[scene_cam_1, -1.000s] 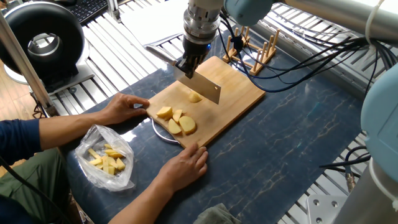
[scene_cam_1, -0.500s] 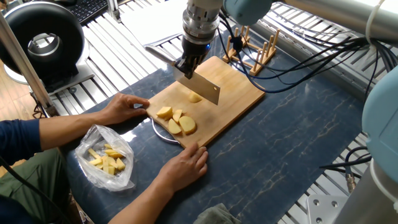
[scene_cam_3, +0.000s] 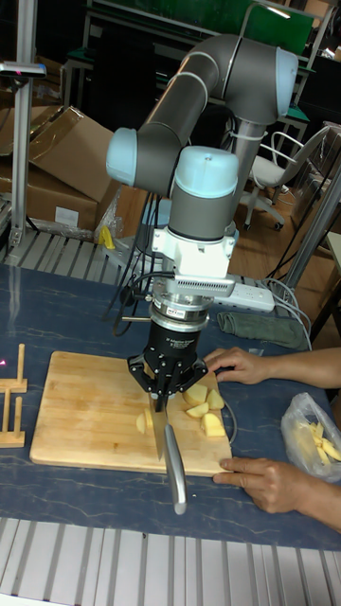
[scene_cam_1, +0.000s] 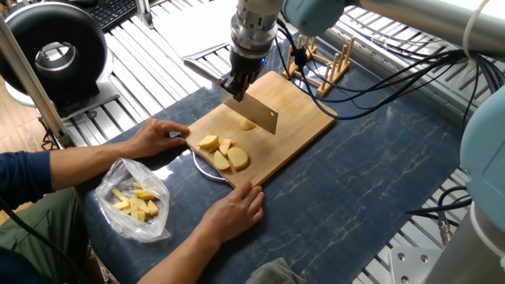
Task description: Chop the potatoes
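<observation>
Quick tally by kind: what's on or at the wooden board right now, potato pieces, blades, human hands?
Pale yellow peeled potato pieces on the wooden cutting board: 5, a cluster of 4 plus 1 beside the blade
Steel cleaver held in the robot hand: 1
Human hands steadying the board: 2
Total: 8
</observation>
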Action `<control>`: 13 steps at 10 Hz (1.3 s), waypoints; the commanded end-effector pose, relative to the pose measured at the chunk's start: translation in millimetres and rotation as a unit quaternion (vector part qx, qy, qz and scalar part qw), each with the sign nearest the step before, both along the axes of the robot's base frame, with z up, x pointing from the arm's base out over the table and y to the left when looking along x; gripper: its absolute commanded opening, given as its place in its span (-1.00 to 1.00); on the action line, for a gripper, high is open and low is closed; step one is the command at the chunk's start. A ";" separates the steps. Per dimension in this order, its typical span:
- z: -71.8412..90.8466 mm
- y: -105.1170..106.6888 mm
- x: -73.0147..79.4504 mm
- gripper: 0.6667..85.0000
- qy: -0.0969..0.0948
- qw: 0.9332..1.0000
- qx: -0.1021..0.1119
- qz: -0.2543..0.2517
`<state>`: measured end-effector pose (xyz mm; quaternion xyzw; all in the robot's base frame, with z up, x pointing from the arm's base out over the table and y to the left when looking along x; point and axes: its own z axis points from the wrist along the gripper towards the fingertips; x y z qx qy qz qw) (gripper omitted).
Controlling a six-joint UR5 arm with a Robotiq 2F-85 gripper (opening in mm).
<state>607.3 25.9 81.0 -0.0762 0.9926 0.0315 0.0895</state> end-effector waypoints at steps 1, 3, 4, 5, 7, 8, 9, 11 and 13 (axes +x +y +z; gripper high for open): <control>-1.2 1.2 1.5 -0.99 -0.003 1.000 0.004 -0.002; -0.1 1.3 1.1 -0.99 -0.003 1.000 0.005 -0.002; 0.1 1.1 0.8 -0.99 -0.003 1.000 0.006 -0.002; 0.0 0.8 0.7 -0.99 -0.003 1.000 0.006 -0.002; 1.3 1.5 0.3 -0.99 -0.003 1.000 0.007 -0.002; 1.0 1.4 0.5 -0.99 -0.003 1.000 0.007 -0.002; -0.1 1.4 1.2 -0.99 -0.003 1.000 0.006 -0.002; -1.4 1.3 2.3 -0.99 -0.005 1.000 0.006 -0.002; -3.2 -0.5 2.5 -0.99 -0.008 1.000 0.005 -0.001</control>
